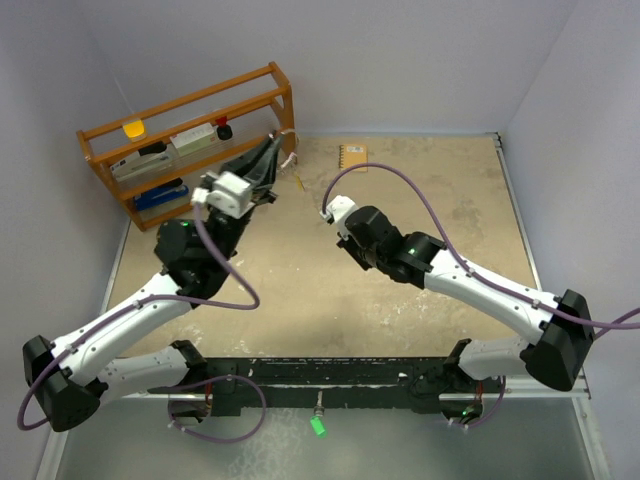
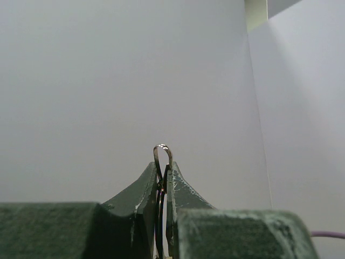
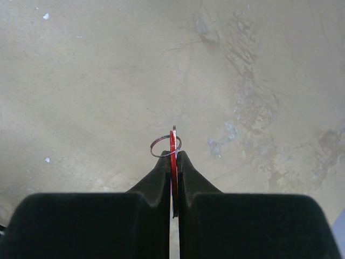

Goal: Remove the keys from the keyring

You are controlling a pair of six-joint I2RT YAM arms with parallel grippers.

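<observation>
My left gripper [image 2: 163, 171] is shut on the keyring [image 2: 163, 152]. A narrow loop of its thin silver wire stands above the fingertips, against a bare wall. From above, that gripper [image 1: 275, 148] is raised beside the shelf, and a pale yellow key [image 1: 297, 181] hangs below the keyring [image 1: 289, 140]. My right gripper [image 3: 172, 155] is shut on a red key [image 3: 173, 148], held edge-on over the table. A small wire ring [image 3: 161, 146] passes through the key's head. In the top view the right fingers are hidden under the wrist.
An orange wooden shelf [image 1: 262, 80] with small items stands at the back left, close to my left gripper. A small orange notebook [image 1: 352, 154] lies at the back of the tan table [image 1: 440, 180]. Walls close in the back and right sides.
</observation>
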